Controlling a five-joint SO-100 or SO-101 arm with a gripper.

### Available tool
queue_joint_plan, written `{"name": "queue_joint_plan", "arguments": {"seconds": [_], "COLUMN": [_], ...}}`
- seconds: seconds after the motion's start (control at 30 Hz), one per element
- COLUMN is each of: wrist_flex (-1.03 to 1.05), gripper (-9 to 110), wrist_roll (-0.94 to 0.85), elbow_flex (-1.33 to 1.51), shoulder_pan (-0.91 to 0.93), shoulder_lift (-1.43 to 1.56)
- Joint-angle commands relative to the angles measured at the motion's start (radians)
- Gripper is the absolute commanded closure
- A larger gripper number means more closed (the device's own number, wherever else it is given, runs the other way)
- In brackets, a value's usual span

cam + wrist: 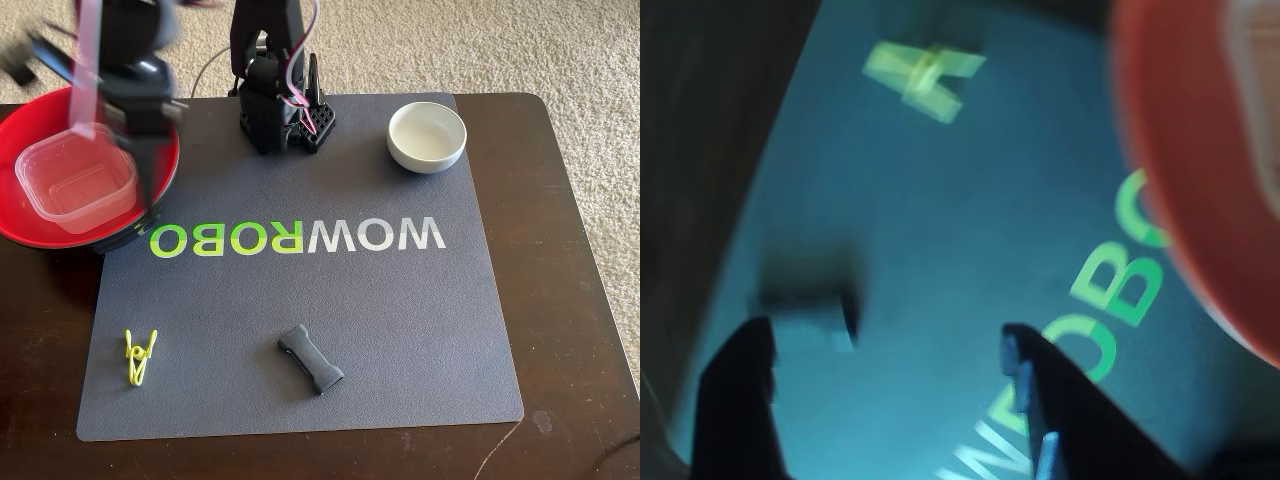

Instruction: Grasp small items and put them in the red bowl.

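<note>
The end effector (890, 400) is spread wide with nothing between its fingers, hanging over the mat beside the red bowl (20, 130), which sits at the left edge of the desk in the fixed view with the clear container (75, 185) already inside it. In the wrist view the buckle (805, 300) lies just ahead of the left finger, blurred, so its long axis is hard to read there; in the fixed view it runs diagonally. The clip (925, 75) lies farther ahead. The white bowl (427, 137) is well apart, at the mat's far right corner in the fixed view.
</note>
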Motion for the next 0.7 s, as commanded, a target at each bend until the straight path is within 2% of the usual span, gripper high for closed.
{"name": "queue_joint_plan", "arguments": {"seconds": [0.0,0.17,0.37,0.5,0.67], "wrist_flex": [-0.003,0.005,0.005,-0.005,-0.058], "gripper": [71,72,70,69,70], "wrist_roll": [0.253,0.503,0.683,0.719,0.724], "elbow_flex": [0.086,0.169,0.367,0.405,0.416], "shoulder_pan": [-0.282,-0.563,-0.874,-1.043,-1.126], "shoulder_lift": [-0.051,-0.213,-0.222,-0.264,-0.288]}}
